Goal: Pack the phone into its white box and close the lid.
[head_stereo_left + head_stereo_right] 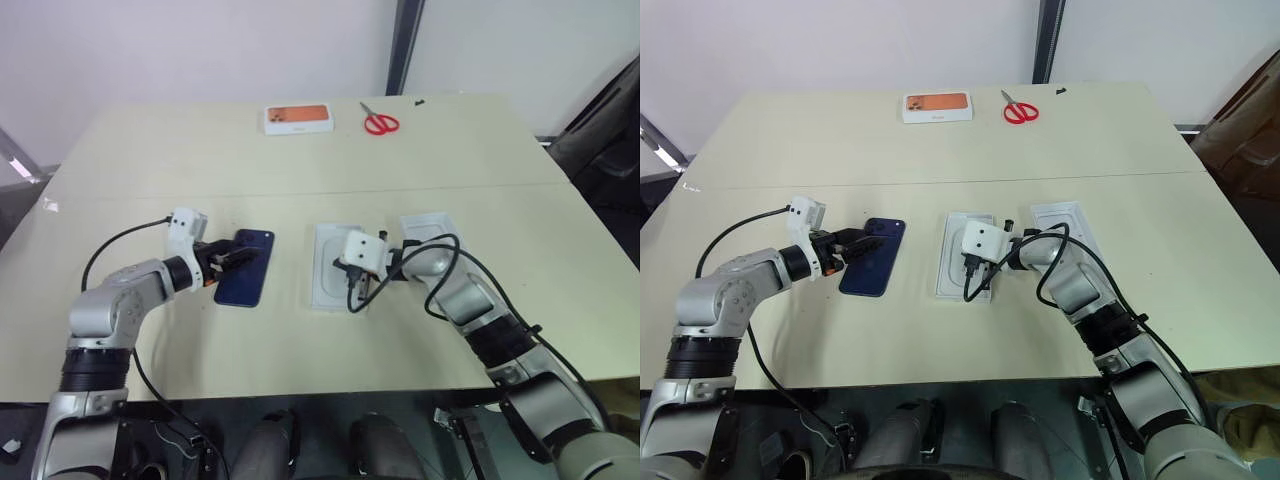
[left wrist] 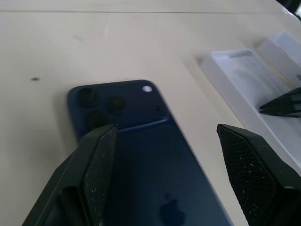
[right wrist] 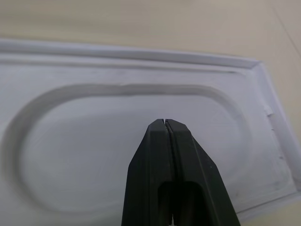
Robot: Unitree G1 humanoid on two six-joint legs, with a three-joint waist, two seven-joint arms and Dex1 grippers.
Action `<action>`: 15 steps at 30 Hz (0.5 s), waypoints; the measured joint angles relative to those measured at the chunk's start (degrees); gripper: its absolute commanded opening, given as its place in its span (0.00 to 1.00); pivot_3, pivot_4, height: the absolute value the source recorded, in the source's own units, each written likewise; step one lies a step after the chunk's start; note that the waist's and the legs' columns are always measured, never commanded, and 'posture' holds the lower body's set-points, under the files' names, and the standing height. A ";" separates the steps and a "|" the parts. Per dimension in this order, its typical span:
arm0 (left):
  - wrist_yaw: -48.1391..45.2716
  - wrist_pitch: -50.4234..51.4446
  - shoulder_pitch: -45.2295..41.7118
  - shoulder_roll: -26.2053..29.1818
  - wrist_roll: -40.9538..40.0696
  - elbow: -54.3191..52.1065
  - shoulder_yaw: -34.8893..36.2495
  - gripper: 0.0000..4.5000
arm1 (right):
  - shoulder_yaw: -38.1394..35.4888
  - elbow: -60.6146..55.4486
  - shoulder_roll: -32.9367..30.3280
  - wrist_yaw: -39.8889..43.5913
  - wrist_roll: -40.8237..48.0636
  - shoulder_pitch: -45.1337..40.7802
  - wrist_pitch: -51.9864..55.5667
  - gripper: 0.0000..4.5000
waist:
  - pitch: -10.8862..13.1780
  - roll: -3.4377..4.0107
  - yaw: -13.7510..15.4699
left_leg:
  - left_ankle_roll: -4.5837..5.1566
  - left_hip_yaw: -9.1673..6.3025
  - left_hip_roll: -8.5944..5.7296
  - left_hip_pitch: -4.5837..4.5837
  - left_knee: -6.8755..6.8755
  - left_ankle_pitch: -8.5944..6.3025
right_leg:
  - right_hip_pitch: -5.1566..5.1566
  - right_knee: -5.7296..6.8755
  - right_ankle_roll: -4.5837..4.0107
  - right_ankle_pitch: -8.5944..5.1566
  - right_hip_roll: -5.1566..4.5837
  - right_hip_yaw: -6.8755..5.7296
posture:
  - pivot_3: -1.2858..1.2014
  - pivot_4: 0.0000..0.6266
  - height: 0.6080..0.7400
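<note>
1. The bench [image 1: 300, 150] is big and pale. Everything sits on it.
2. The white box [image 1: 332, 265] lies flat in the middle, open side up. In the right wrist view a flat white insert with an oval dip [image 3: 141, 136] fills it, so the brown floor is hidden. I think the insert has to come out before the phone can go in.
3. The lid [image 1: 432, 232] lies just beside the box, on its right side, waiting to be put on last.
4. The phone [image 1: 248, 268] is dark blue. It lies face down, left of the box and a little apart from it. Its little camera dots [image 2: 101, 106] point up.
5. The left claw [image 1: 232, 258] is partly open over the near end of the phone, one finger on each side. It holds nothing. It looks ready to pinch the phone.
6. The right claw [image 1: 358, 297] is shut tight and holds nothing. Its tip is over the oval dip, maybe to keep the box from sliding.
7. An orange-topped box [image 1: 297, 118] and red scissors [image 1: 380, 122] sit far back, out of the way.
</note>
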 measured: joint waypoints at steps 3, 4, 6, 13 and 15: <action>-3.53 2.17 -2.06 4.74 -0.73 5.14 1.86 0.80 | -3.29 -1.33 3.37 -1.15 3.13 -5.07 3.02 0.01 | 0.00 0.02 -0.42 | -0.03 -0.02 0.01 0.01 -0.06 0.01 | -0.02 0.01 0.00 0.00 0.00 -0.03 | 0.52 0.24 0.95; -4.63 2.42 -2.34 5.74 -0.71 6.45 2.00 0.80 | -3.55 -1.93 3.94 -1.27 3.51 -6.04 3.69 0.01 | -0.01 0.02 -0.55 | -0.03 -0.04 0.01 0.01 -0.06 0.01 | -0.02 -0.03 0.00 0.00 0.00 -0.06 | 0.52 0.24 0.95; -7.50 3.49 -2.86 7.46 -0.64 9.60 1.63 0.80 | -2.51 -2.44 5.40 -1.51 3.36 -6.44 4.58 0.01 | -0.02 -0.01 -0.55 | -0.03 -0.10 0.00 0.01 -0.02 0.01 | -0.11 -0.08 0.01 0.00 -0.01 -0.10 | 0.52 0.24 0.95; -17.14 7.73 -4.42 10.21 -0.52 16.60 -0.83 0.80 | 5.45 -0.49 11.14 -1.02 1.86 -8.15 14.22 0.01 | -0.02 -0.01 -0.98 | -0.03 -0.09 -0.03 0.00 0.01 0.02 | -0.15 0.01 0.00 0.00 -0.02 -0.07 | 0.52 0.24 0.95; -18.88 9.30 -5.67 10.20 -0.46 19.04 -1.56 0.80 | 7.82 1.86 12.38 -0.37 1.20 -9.53 17.53 0.01 | -0.02 -0.01 -1.01 | -0.03 -0.11 -0.02 0.00 -0.01 0.02 | -0.22 0.06 0.00 0.00 -0.01 -0.09 | 0.52 0.24 0.95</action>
